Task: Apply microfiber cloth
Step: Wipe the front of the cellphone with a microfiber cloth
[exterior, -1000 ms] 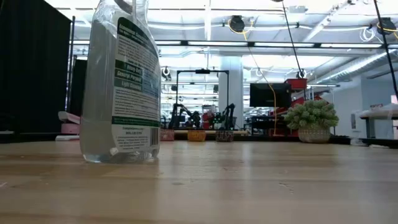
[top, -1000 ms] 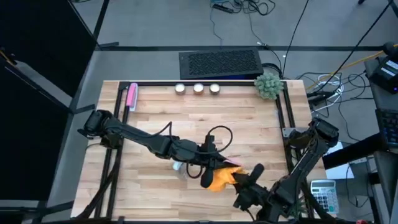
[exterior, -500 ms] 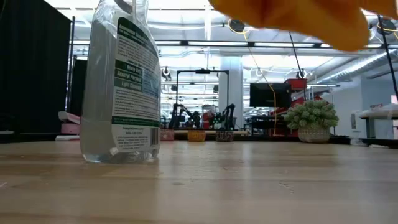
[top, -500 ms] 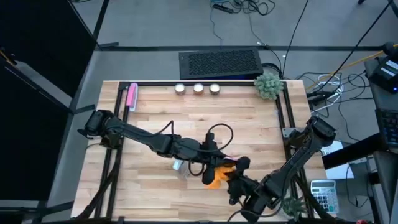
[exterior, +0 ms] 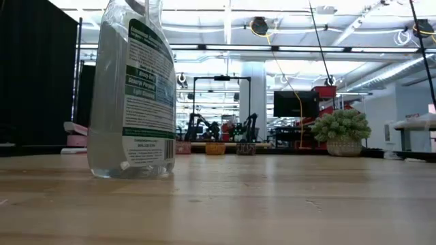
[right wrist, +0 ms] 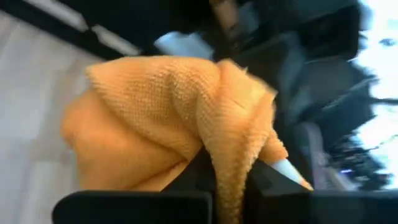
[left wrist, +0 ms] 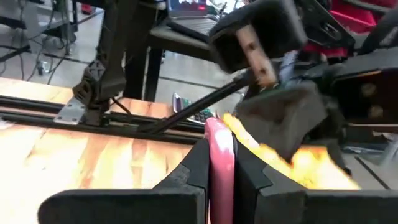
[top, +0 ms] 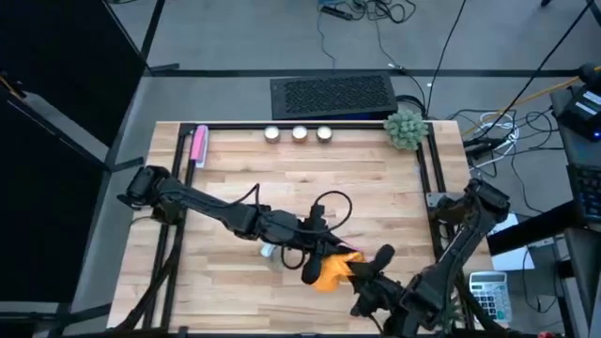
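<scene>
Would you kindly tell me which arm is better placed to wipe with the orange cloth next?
The right: its pincer is shut on the microfiber cloth, while the left pincer grips a pink object.

Clear spray bottle (exterior: 131,88) at left of the low view, small potted plant (top: 406,129) upper right, pink stick (top: 198,145) upper left.

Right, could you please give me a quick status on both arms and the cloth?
Right gripper shut on microfiber cloth, near table's front. Left gripper shut on a pink object, beside the cloth. Spray bottle standing close by.
</scene>
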